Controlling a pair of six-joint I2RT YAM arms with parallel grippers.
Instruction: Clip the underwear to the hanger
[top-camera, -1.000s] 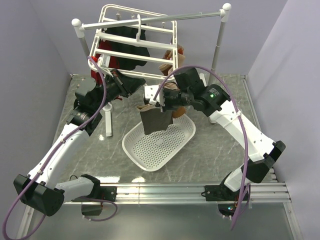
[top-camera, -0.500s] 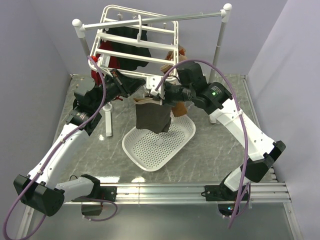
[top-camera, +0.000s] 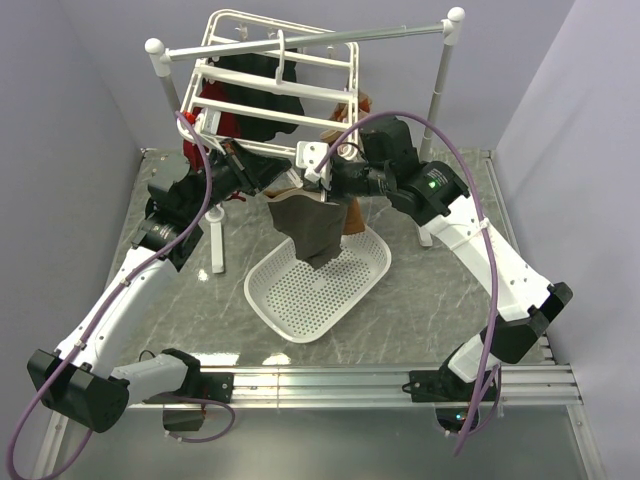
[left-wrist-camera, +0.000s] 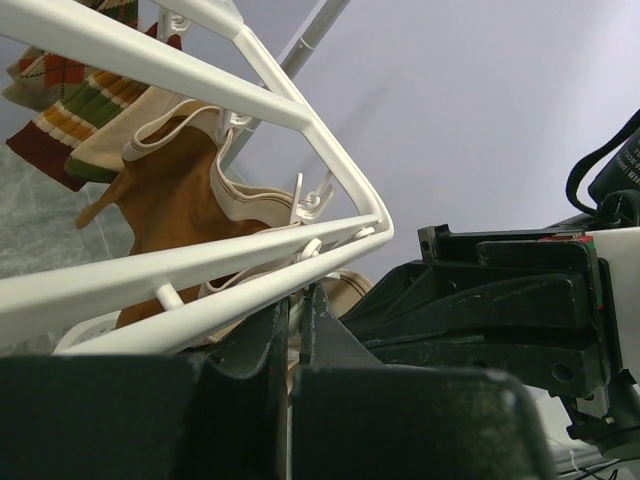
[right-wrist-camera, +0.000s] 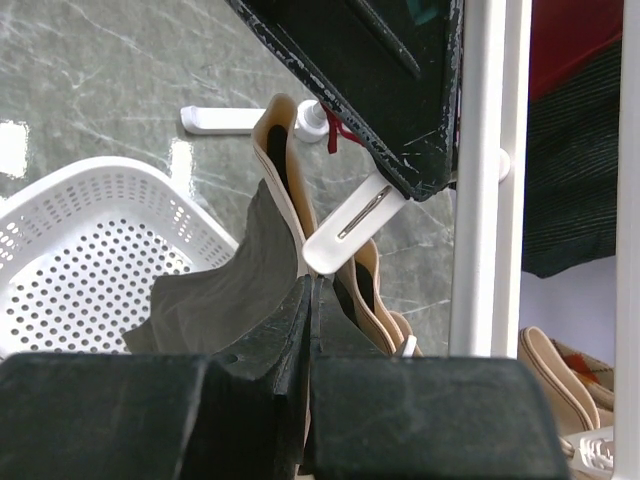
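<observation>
The underwear (top-camera: 312, 228) hangs waistband-up above the basket (top-camera: 290, 300), its pale band pinched between the right gripper's (top-camera: 320, 188) tight-pressed fingers and lying just beside the small clip (right-wrist-camera: 352, 228), which the left gripper (top-camera: 283, 168) squeezes at the hanger's (top-camera: 270, 105) near edge.

**Inspector:** Where is the underwear (top-camera: 312, 228)?

**Assistant:** At the centre of the frame. It hangs in the air from the right gripper (top-camera: 322, 190), which is closed on its top edge. Its lower tip is over the basket (top-camera: 320, 295).

**Inspector:** And the left gripper (top-camera: 285, 172)?

**Assistant:** Its jaws are closed. It sits just left of the right gripper, by the hanger's lower edge.

**Inspector:** The hanger (top-camera: 270, 105)?

**Assistant:** At upper centre, tilted, hooked over the rail (top-camera: 300, 41). A dark garment (top-camera: 255, 95) and a red one (top-camera: 215, 118) hang from it.

**Inspector:** The basket?

**Assistant:** On the table (top-camera: 420, 310), just below centre, with nothing in it.
</observation>
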